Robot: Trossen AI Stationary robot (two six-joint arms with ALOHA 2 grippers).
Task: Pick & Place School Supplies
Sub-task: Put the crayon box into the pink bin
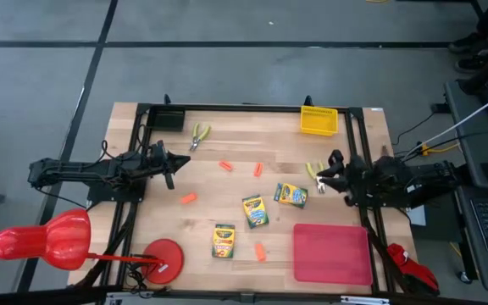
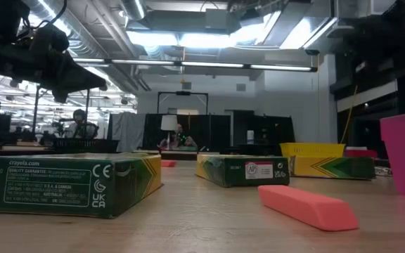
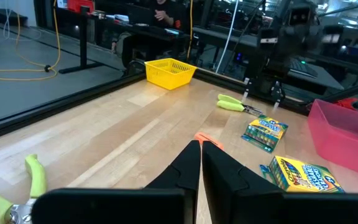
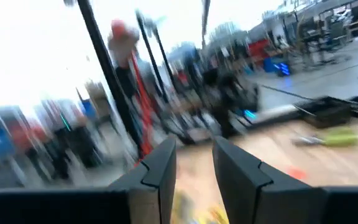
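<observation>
So the left gripper (image 1: 171, 166) sat over the left part of the worktop (image 1: 227, 135), fingers pressed together with nothing between them, which the left wrist view showed pretty clearly. The right gripper (image 1: 323, 180) was at the right side, right next to one pair of yellow-handled pliers (image 1: 314, 172); its fingers (image 4: 160, 168) were spread a bit in its own wrist view and didn't seem to hold anything, though that view was heavily smeared.

Supplies were scattered all over. Three crayon boxes: one just beside the right gripper (image 1: 291, 195), one near the middle (image 1: 255, 211), and one further toward the front (image 1: 224, 241). The second pliers (image 1: 199, 134) lay near the back left, close beside a black bin. Orange stubs: two close together near the middle back (image 1: 225, 165) and (image 1: 257, 170), one in front of the left gripper (image 1: 188, 199), and one near the front (image 1: 261, 252) between the front crayon box and the red tray (image 1: 332, 253). I could only spot four of them.

The yellow mesh basket (image 1: 318, 119) stood at the back right edge. Couldn't see anything inside it or on the tray.
</observation>
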